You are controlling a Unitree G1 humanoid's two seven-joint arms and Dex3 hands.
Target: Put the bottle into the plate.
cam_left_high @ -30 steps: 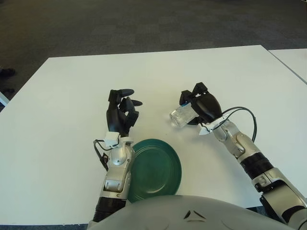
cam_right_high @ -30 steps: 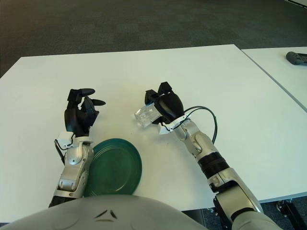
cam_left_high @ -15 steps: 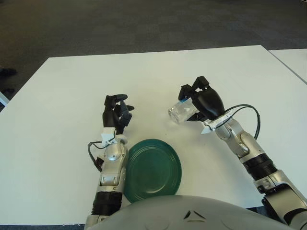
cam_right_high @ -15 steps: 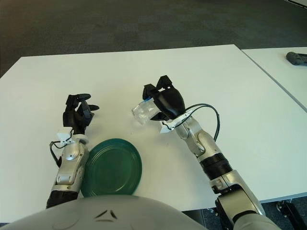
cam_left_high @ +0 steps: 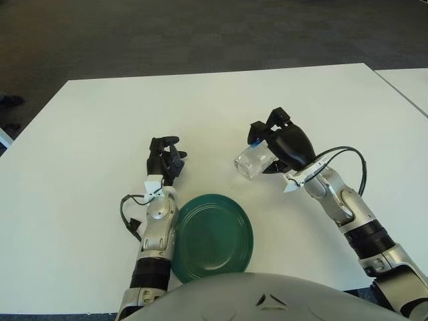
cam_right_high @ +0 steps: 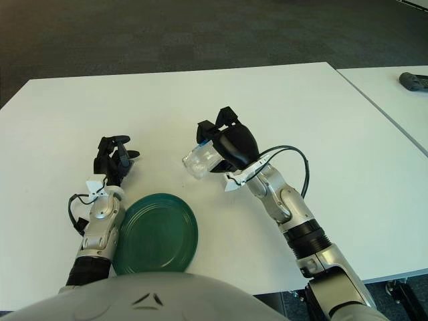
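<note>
A clear plastic bottle (cam_left_high: pixel 252 161) with a blue cap lies on its side in my right hand (cam_left_high: pixel 281 142), whose fingers are shut on it; it is held above the white table (cam_left_high: pixel 87 134), up and to the right of the plate. The dark green plate (cam_left_high: pixel 212 238) sits flat near the table's front edge. My left hand (cam_left_high: pixel 164 158) shows just left of the plate's far rim, black fingers curled and holding nothing.
A second white table (cam_right_high: pixel 394 93) stands to the right with a dark object (cam_right_high: pixel 413 81) on it. Dark carpet lies beyond the far edge. A black cable (cam_left_high: pixel 344 160) loops off my right wrist.
My right hand has lifted the bottle and carried it slightly left and nearer. My left hand has come down and drawn back a little beside the plate.
</note>
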